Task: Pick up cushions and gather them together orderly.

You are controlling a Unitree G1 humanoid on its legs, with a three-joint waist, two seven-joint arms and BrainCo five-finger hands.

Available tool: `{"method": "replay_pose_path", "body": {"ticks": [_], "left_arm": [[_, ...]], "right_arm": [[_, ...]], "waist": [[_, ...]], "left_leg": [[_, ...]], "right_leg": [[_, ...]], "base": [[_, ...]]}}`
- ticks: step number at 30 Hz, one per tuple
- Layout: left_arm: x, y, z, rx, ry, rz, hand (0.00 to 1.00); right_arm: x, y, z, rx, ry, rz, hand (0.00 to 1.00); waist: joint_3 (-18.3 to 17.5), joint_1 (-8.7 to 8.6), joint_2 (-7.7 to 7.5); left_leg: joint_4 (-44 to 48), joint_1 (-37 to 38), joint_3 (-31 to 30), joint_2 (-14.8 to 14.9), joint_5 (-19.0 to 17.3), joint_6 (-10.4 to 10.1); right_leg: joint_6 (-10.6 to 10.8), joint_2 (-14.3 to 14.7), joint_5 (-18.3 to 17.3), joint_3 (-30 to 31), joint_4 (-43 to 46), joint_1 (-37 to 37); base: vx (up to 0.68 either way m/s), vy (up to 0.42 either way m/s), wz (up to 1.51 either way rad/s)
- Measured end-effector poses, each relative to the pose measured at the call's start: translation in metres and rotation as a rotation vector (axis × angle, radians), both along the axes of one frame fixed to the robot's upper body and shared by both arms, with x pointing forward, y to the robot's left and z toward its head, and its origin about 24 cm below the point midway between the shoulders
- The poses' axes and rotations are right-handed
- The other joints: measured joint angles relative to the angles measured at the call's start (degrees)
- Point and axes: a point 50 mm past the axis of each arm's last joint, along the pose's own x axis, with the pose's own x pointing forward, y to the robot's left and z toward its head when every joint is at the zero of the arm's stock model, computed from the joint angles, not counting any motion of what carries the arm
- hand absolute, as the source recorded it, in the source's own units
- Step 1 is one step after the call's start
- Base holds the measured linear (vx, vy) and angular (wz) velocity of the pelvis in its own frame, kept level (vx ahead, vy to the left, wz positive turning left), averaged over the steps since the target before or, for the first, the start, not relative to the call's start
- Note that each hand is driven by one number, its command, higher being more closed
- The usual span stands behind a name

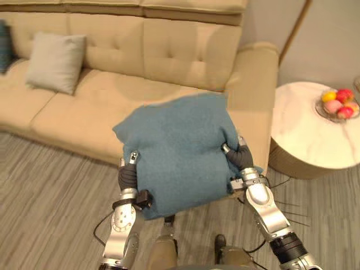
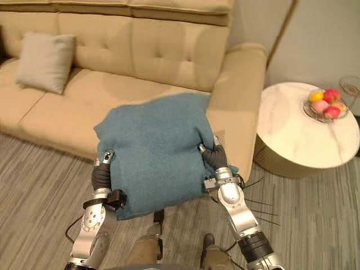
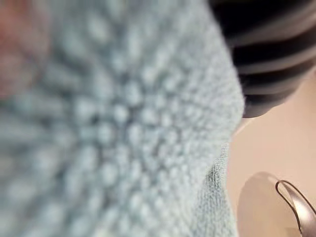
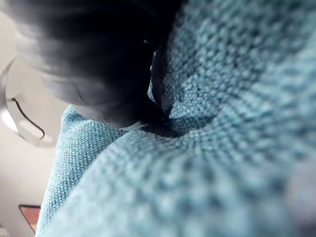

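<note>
A large teal knitted cushion [image 1: 177,152] hangs in the air in front of the beige sofa [image 1: 185,53], held between my two hands. My left hand [image 1: 128,173] presses on its lower left edge, and my right hand [image 1: 240,158] presses on its right edge. The teal weave [image 3: 123,123] lies right against my left hand's dark cover [image 3: 269,49]. In the right wrist view the cover [image 4: 98,59] dents the fabric [image 4: 222,148]. A grey cushion [image 1: 56,61] leans on the sofa's back at the left. A dark teal cushion [image 1: 4,45] shows at the far left edge.
A round white marble side table [image 1: 304,135] stands right of the sofa's arm, with a wire bowl of fruit [image 1: 339,104] on it. Grey wood-grain planks cover the floor in front of the sofa. The sofa seat [image 1: 84,107] lies behind the held cushion.
</note>
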Motion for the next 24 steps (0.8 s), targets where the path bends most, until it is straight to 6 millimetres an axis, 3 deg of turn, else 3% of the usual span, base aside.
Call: {"method": "replay_pose_path", "body": {"ticks": [3, 8, 13, 16, 17, 18, 19, 20, 22, 23, 24], "left_arm": [[0.000, 0.000, 0.000, 0.001, -0.004, -0.010, 1.00], [-0.001, -0.001, -0.004, 0.000, 0.016, -0.027, 1.00], [-0.002, 0.000, -0.003, 0.012, 0.011, -0.037, 1.00], [-0.006, -0.002, -0.006, 0.014, 0.025, -0.054, 1.00], [-0.008, -0.002, -0.008, 0.015, 0.034, -0.058, 1.00], [-0.009, -0.002, -0.009, 0.019, 0.042, -0.060, 1.00], [-0.010, -0.002, -0.009, 0.032, 0.047, -0.064, 1.00], [-0.009, -0.002, -0.009, 0.039, 0.046, -0.065, 1.00], [-0.008, -0.001, -0.008, 0.055, 0.038, -0.070, 1.00], [-0.007, -0.001, -0.007, 0.057, 0.034, -0.073, 1.00], [-0.006, -0.001, -0.006, 0.059, 0.028, -0.076, 1.00]], "right_arm": [[0.000, 0.000, 0.001, 0.003, -0.003, 0.000, 1.00], [-0.007, 0.000, -0.001, 0.026, 0.003, -0.010, 1.00], [-0.008, 0.001, 0.007, 0.065, -0.028, -0.021, 1.00], [-0.011, -0.002, 0.002, 0.072, -0.010, -0.037, 1.00], [-0.011, -0.002, -0.001, 0.070, 0.002, -0.040, 1.00], [-0.011, -0.003, -0.004, 0.069, 0.016, -0.044, 1.00], [-0.012, -0.004, -0.012, 0.070, 0.047, -0.054, 1.00], [-0.012, -0.003, -0.013, 0.072, 0.052, -0.056, 1.00], [-0.012, -0.003, -0.012, 0.082, 0.048, -0.055, 1.00], [-0.012, -0.004, -0.012, 0.080, 0.049, -0.055, 1.00], [-0.011, -0.006, -0.012, 0.075, 0.048, -0.055, 1.00]], "waist": [[-0.1, -0.16, 0.19], [-0.5, -0.16, -0.62], [-1.1, 0.16, -0.91], [-1.1, -1.05, -1.31], [-1.1, -1.48, -1.32], [-1.0, -1.75, -1.45], [-0.9, -2.37, -1.30], [-0.9, -2.60, -1.28], [-0.9, -3.40, -1.59], [-0.8, -3.56, -1.66], [-0.8, -4.19, -1.55]], "left_leg": [[-0.7, 4.3, 3.6, 0.8, -8.0, 0.2], [2.1, 2.7, 3.3, -1.4, -9.5, 2.0], [7.1, -0.1, 1.9, -2.6, -12.5, 3.5], [11.8, -0.2, 0.8, -4.1, -16.9, 4.9], [13.1, 0.2, 0.4, -5.0, -18.3, 5.7], [13.4, 1.3, 0.3, -5.5, -19.0, 6.7], [13.4, 3.6, -0.7, -5.5, -20.0, 8.0], [13.4, 4.3, -1.2, -5.3, -20.5, 8.0], [12.1, 6.4, -2.5, -5.4, -21.6, 7.9], [11.1, 7.4, -2.6, -5.4, -21.7, 7.7], [8.9, 9.3, -2.9, -5.4, -21.8, 7.1]], "right_leg": [[1.4, -0.6, 2.2, -0.1, -3.3, -0.1], [4.3, -2.4, 6.2, -1.2, -8.7, 3.3], [5.5, -3.9, 5.3, -1.9, -8.3, 3.6], [5.5, -7.0, 0.3, -1.7, 5.3, 0.2], [4.4, -8.9, 0.1, 0.5, 17.0, -4.9], [2.1, -9.4, 1.7, 2.9, 24.9, -8.5], [1.6, -8.6, -0.6, 4.1, 30.6, -11.0], [1.9, -7.7, -1.8, 3.7, 30.4, -11.3], [2.7, -4.6, -3.4, 1.8, 22.8, -12.5], [2.9, -3.5, -3.1, 1.5, 18.8, -12.7], [3.2, -1.2, -0.4, 0.6, 8.8, -12.8]], "base": [[-0.12, 0.116, 0.18], [-0.07, 0.167, 0.18], [0.02, 0.124, 0.23], [0.10, 0.096, 0.24], [0.18, 0.077, 0.18], [0.32, 0.108, 0.22], [0.24, 0.070, 0.15], [0.32, 0.018, 0.24], [0.25, -0.015, 0.19], [0.27, -0.041, 0.14], [0.38, -0.060, 0.27]]}}
